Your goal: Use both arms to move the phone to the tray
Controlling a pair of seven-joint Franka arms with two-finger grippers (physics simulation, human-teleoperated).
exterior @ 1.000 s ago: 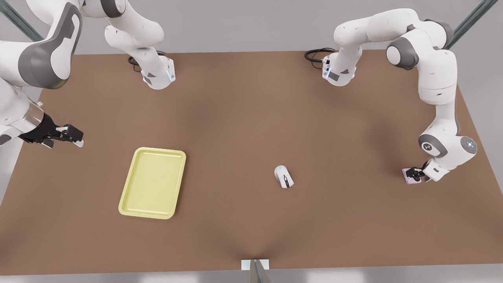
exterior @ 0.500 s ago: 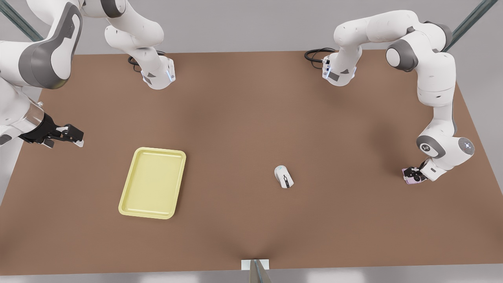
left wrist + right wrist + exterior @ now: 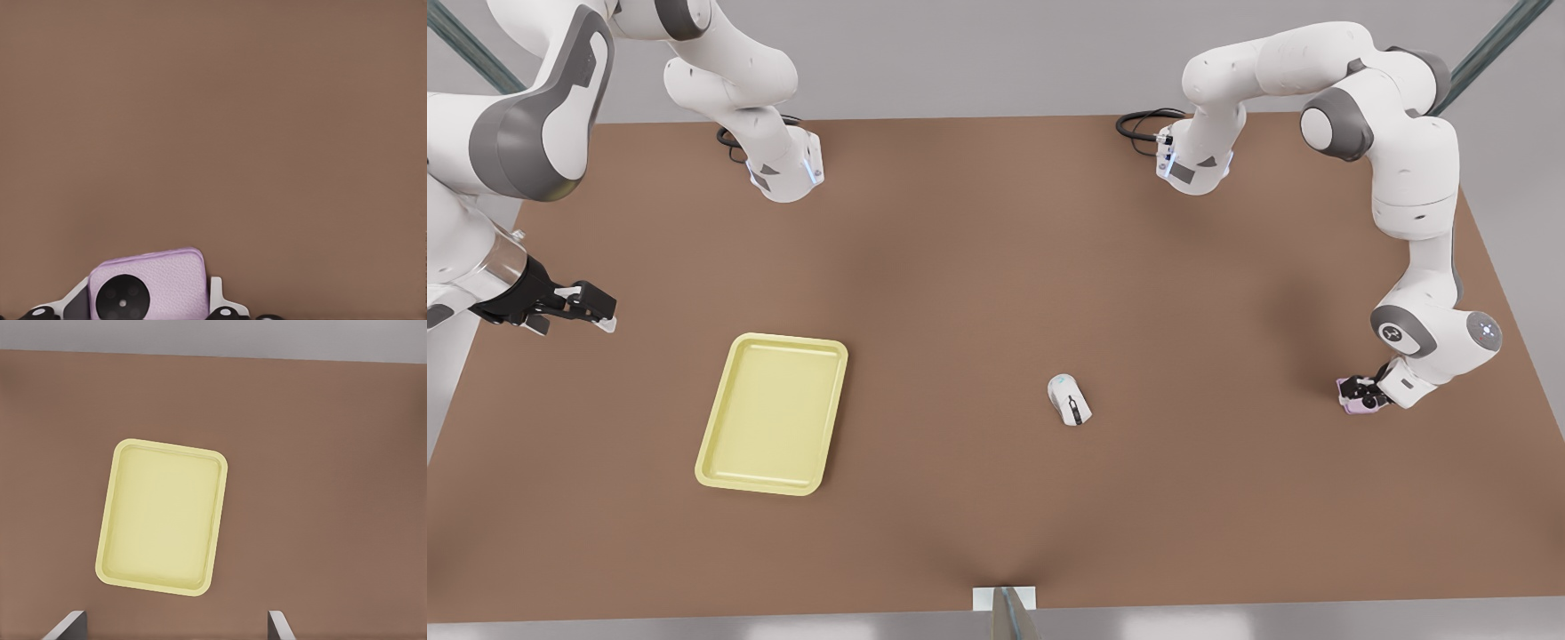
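Observation:
The small pink phone (image 3: 1352,404) sits near the table's edge at the front view's right, with my left gripper (image 3: 1362,393) shut on it. In the left wrist view the phone (image 3: 167,277) shows one black camera circle, and a light finger (image 3: 217,297) presses on each side. The pale yellow tray (image 3: 783,339) lies flat and bare on the front view's left half. My right gripper (image 3: 596,311) hovers open at the far left, waiting above the table beside the tray (image 3: 170,447), which lies apart from its fingertips (image 3: 67,623).
A white computer mouse (image 3: 1069,399) with a black wheel lies on the brown table (image 3: 960,267) between tray and phone. Both arm bases and black cables stand at the back edge. A small white bracket (image 3: 1005,600) sits at the front edge.
The left gripper has closed in on the phone and shifted it slightly; its wrist rose a little. The right arm has not moved.

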